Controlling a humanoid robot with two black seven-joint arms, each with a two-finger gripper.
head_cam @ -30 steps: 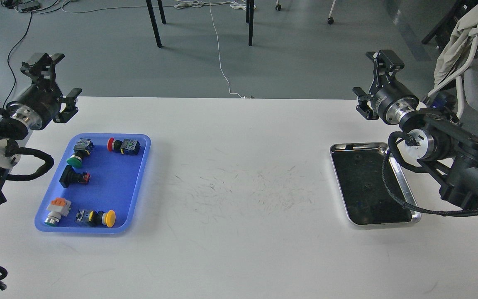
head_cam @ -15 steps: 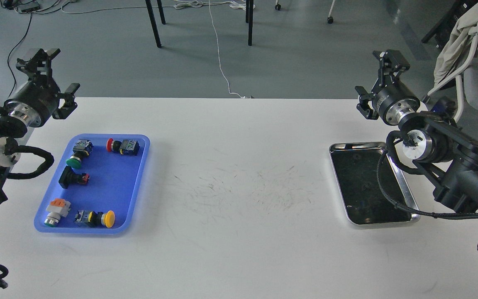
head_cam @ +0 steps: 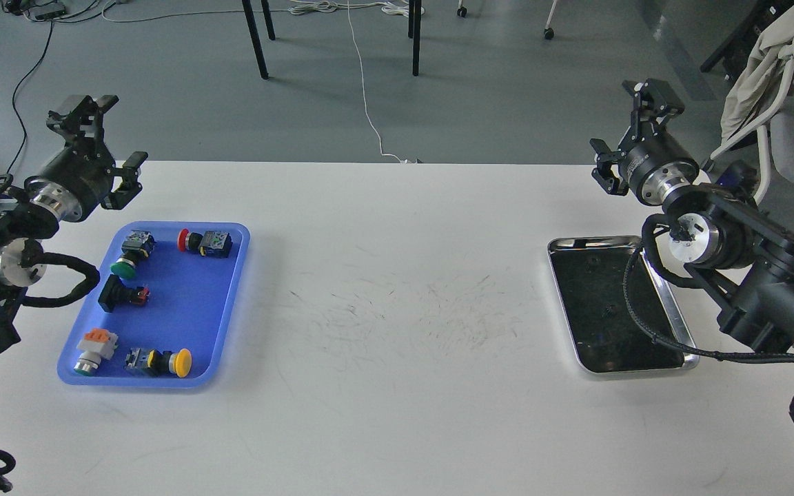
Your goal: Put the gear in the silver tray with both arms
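— Looking across the worktop [head_cam: 397, 386], where does the silver tray [head_cam: 679, 329] sit?

— On the right side, flat on the white surface, its dark mirror-like bottom bare. The right arm's cable crosses over its right half.

— And the parts?

— All five push-button switches lie in the blue tray [head_cam: 231, 275] on the left side, well apart from the silver one: a green-capped one [head_cam: 128, 258] and a red-capped one [head_cam: 204, 242] along the far end, a black one [head_cam: 121, 295] in the middle, a grey one with an orange top [head_cam: 94, 350] and a yellow-capped one [head_cam: 161, 361] at the near end.

— What is the left end effector [head_cam: 104, 148] doing?

— It hovers above the far left corner of the worktop, just beyond the blue tray, fingers spread apart and holding nothing.

— The right end effector [head_cam: 628, 131]?

— Raised past the far edge of the worktop, beyond the silver tray, touching nothing. Its fingers seem to be parted, though it is seen partly end-on, so that is less sure.
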